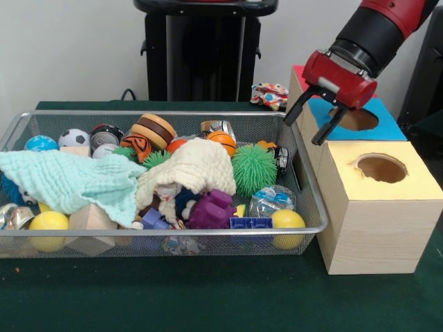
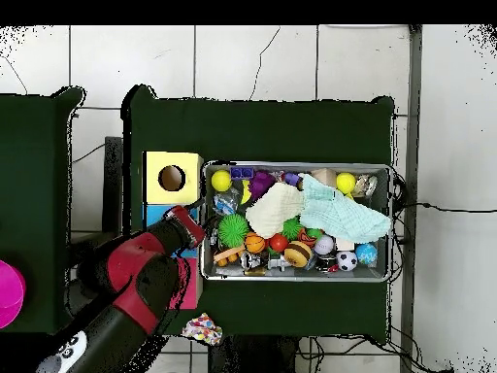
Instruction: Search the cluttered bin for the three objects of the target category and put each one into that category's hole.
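cluttered wire bin beside holed box

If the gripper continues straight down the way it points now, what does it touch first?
Probably the blue top of the wooden box, near its round hole. The open gripper hangs above that edge, though depth is unclear; it might meet the bin's rim instead.

Even, bright indoor light falls on my workspace from above, with no harsh glare. My gripper is sharp in the front view, and soft shadows sit under the wire bin and beside the wooden box. From overhead the green table reads very dark, the floor tiles pale.
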You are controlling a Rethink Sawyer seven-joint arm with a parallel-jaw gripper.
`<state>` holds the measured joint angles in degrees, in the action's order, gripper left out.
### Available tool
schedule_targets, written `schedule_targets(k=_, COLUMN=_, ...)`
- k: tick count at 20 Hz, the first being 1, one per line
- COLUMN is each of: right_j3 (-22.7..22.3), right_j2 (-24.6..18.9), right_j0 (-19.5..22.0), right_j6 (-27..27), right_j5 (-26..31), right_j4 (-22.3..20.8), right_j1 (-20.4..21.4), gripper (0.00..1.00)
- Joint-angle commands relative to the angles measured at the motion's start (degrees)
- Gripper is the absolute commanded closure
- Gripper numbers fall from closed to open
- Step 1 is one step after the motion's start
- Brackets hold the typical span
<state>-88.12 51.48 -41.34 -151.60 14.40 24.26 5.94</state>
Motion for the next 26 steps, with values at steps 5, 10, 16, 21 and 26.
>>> schedule_targets(k=5, right_j3=0.3, right_j2=-18.9, right_j0=9.4, right_j6=5.7, right_j5=-0.9, right_j4=-9.9, right_j1=9.6, gripper=0.00)
schedule_targets(k=10, right_j3=0.3, right_j2=-21.0, right_j0=12.0, right_j6=5.5, right_j5=-3.0, right_j4=-14.4, right_j1=10.9, gripper=0.00)
schedule_targets(k=16, right_j3=0.4, right_j2=-24.2, right_j0=15.1, right_j6=4.7, right_j5=-4.1, right_j4=-18.7, right_j1=12.3, gripper=0.00)
schedule_targets(k=21, right_j3=0.6, right_j2=-26.7, right_j0=17.4, right_j6=3.8, right_j5=-3.8, right_j4=-21.1, right_j1=13.2, gripper=0.00)
schedule_targets(k=26, right_j3=-0.9, right_j2=-35.4, right_j0=24.1, right_j6=5.6, right_j5=-1.8, right_j4=-22.5, right_j1=15.5, gripper=0.00)
